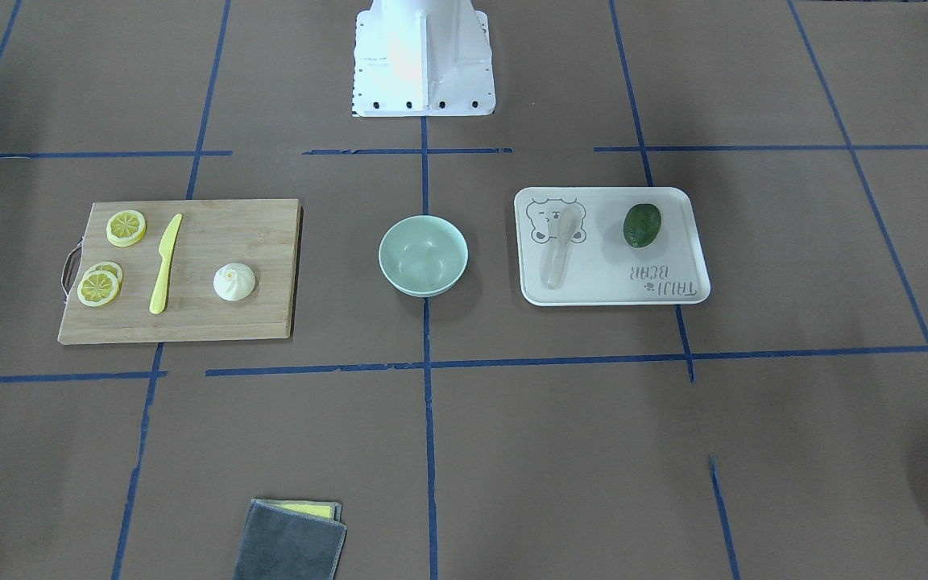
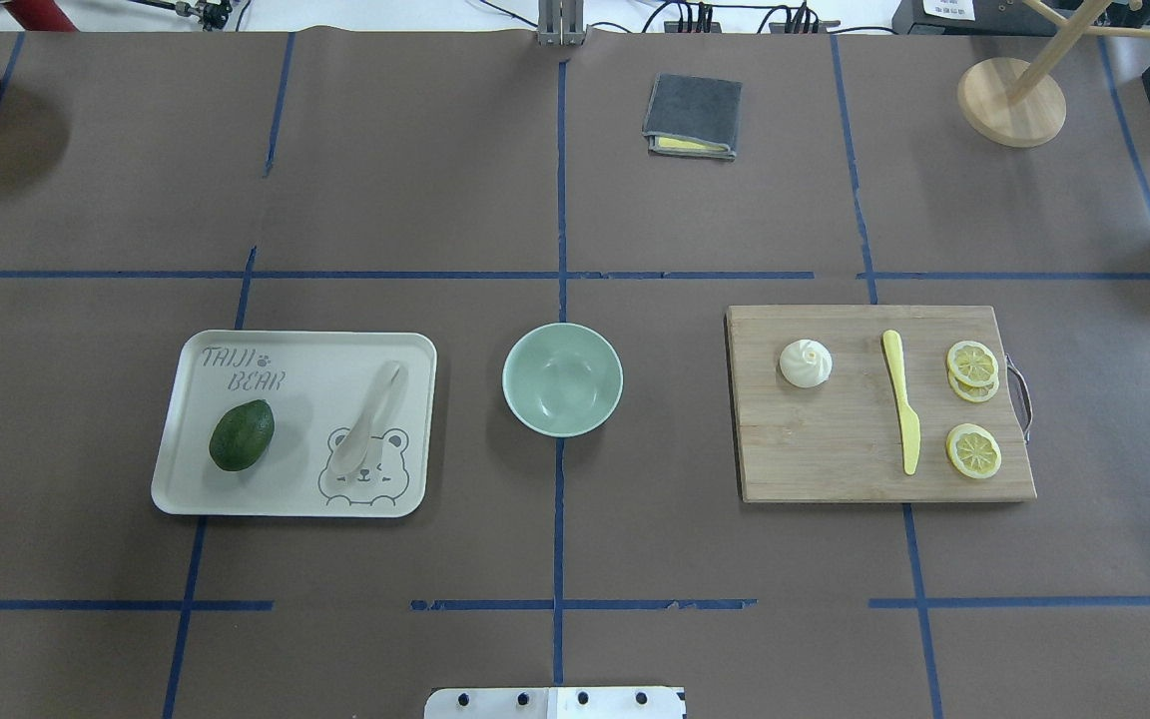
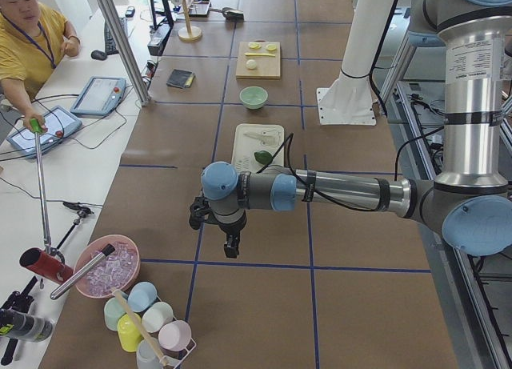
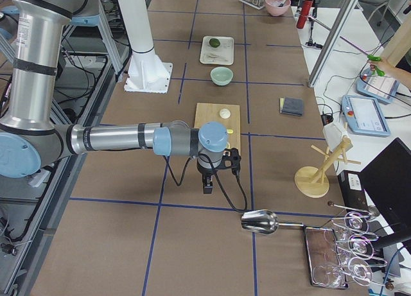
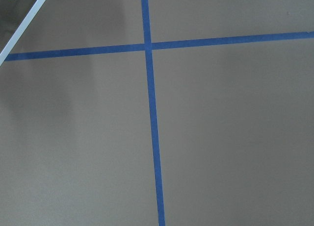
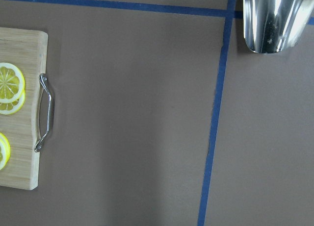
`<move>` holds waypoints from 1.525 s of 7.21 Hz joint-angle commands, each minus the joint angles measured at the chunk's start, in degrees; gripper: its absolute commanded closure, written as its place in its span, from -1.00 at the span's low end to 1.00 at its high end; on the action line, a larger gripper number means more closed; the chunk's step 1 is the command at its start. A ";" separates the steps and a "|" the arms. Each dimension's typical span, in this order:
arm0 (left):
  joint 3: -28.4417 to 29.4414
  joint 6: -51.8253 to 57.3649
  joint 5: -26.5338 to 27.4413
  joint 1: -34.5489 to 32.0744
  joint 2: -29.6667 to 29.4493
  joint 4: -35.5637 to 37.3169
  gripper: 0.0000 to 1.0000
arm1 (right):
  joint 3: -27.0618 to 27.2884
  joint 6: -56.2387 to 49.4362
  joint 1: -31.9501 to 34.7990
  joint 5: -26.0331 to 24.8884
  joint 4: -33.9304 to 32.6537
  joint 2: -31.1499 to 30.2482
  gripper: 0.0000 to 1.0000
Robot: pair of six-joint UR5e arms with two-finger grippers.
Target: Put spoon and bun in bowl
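The pale mint-green bowl (image 2: 562, 379) stands empty at the table's middle. The whitish spoon (image 2: 367, 417) lies on a white tray (image 2: 186, 479) to its left in the overhead view. The white bun (image 2: 805, 362) sits on a wooden cutting board (image 2: 835, 459) to its right. Both grippers are outside the overhead and front views. My left gripper (image 3: 230, 250) hangs over bare table beyond the tray's end. My right gripper (image 4: 207, 188) hangs just past the board's handle end. I cannot tell whether either is open or shut.
A dark green fruit (image 2: 242, 434) lies on the tray. A yellow knife (image 2: 901, 399) and lemon slices (image 2: 972, 364) lie on the board. A grey cloth (image 2: 693, 116), a wooden stand (image 2: 1011, 100) and a metal scoop (image 6: 274, 20) sit at the table's edges.
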 commanded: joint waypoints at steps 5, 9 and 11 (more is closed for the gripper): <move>-4.20 -3.04 0.80 1.31 -1.30 1.43 -1.00 | -0.27 0.96 -0.09 2.31 0.31 0.27 -1.00; -5.09 -2.80 -5.22 6.40 -1.58 -11.52 -1.00 | 0.34 1.05 -0.09 7.51 0.49 -0.08 -1.00; -5.88 -11.51 -8.33 14.46 -2.10 -22.41 -1.00 | 0.43 0.88 -0.26 7.43 0.66 0.18 -1.00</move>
